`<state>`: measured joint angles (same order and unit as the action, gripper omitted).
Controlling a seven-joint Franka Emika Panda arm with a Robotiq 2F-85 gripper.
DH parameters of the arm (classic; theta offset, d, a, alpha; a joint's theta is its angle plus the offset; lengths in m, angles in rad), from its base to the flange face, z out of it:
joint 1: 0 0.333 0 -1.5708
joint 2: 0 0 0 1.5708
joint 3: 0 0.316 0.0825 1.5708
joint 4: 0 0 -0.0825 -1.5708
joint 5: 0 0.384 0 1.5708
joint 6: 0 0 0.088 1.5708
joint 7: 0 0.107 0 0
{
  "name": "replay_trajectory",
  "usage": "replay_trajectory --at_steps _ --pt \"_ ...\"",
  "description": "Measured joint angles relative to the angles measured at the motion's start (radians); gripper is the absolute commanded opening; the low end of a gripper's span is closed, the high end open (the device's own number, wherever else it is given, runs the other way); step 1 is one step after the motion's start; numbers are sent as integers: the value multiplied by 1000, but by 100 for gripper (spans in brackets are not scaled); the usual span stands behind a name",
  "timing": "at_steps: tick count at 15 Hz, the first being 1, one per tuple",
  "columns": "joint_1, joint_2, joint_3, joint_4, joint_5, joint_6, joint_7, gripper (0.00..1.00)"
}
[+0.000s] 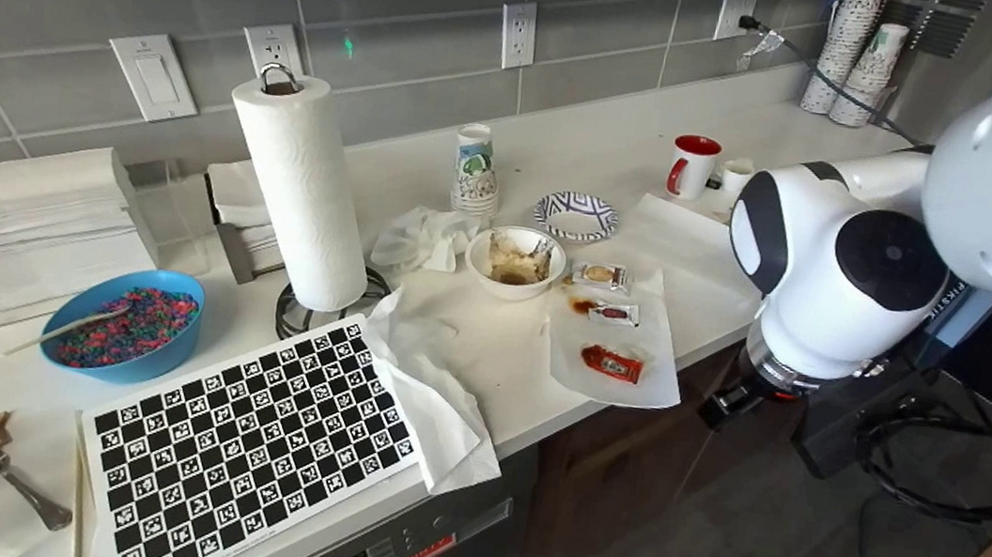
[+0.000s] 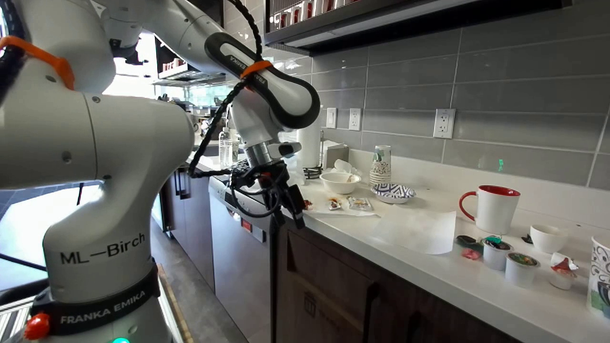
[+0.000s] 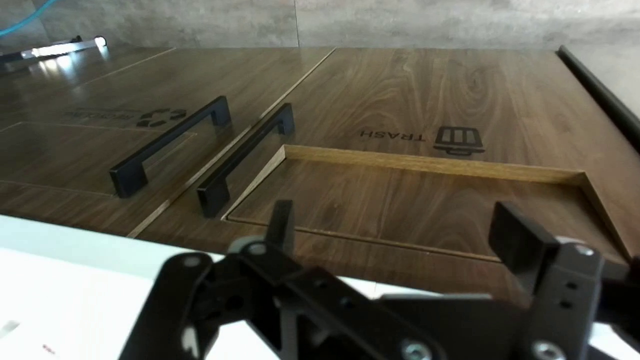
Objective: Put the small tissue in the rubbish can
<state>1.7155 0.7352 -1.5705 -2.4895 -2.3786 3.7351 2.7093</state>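
Observation:
My gripper (image 3: 390,220) stands open with nothing between its fingers. In an exterior view the gripper (image 2: 289,221) hangs just off the counter's front edge, angled downward. Facing it is the rubbish can's dark wood cabinet door (image 3: 440,95), marked TRASH, with a recessed panel (image 3: 425,200). Between my fingertips the wrist view shows part of that panel and the wood at its edge. Whatever is behind the door is hidden. On the counter, a crumpled white tissue (image 1: 425,237) lies behind the bowl; whether it is the small tissue I cannot tell.
A black handle (image 3: 250,155) stands out from the TRASH door, and a recycling door (image 3: 100,130) adjoins it. On the counter are a white bowl (image 1: 516,267), sauce packets on paper (image 1: 606,387), a paper towel roll (image 1: 303,189) and a red-white mug (image 2: 495,212).

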Motion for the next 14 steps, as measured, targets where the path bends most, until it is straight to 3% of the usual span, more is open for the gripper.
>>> replay_trajectory --at_steps 6,14 --pt "89 66 -126 0 45 -4 -21 100" --pt "130 119 -215 -22 131 -7 -117 100"
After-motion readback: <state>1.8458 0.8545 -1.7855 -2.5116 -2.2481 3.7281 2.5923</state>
